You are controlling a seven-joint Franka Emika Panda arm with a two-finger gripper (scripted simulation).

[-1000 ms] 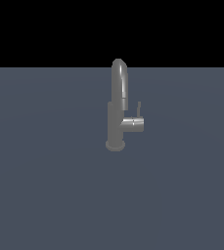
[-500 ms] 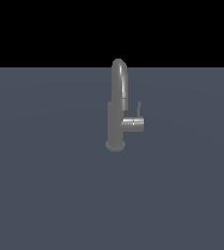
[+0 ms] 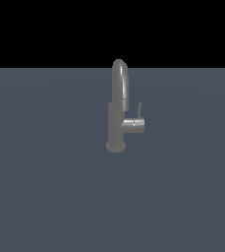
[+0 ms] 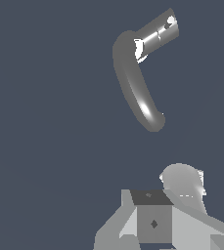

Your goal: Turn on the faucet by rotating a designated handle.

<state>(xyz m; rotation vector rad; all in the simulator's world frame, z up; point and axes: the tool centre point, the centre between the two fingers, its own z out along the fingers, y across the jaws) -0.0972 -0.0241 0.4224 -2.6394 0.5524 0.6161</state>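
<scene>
A flat blue-grey surface (image 3: 45, 197) carries only the faucet (image 3: 117, 123), upright.

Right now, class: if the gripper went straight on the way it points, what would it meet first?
Probably the grey surface: in the wrist view the gripper sits apart from the faucet, though depth is unclear.

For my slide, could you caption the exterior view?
A grey faucet stands alone on a dark surface, its thin handle upright beside the spout.

The faucet (image 3: 118, 110) is dull grey metal, its handle (image 3: 139, 110) the same grey; the floor (image 3: 45, 187) is plain slate blue.
</scene>
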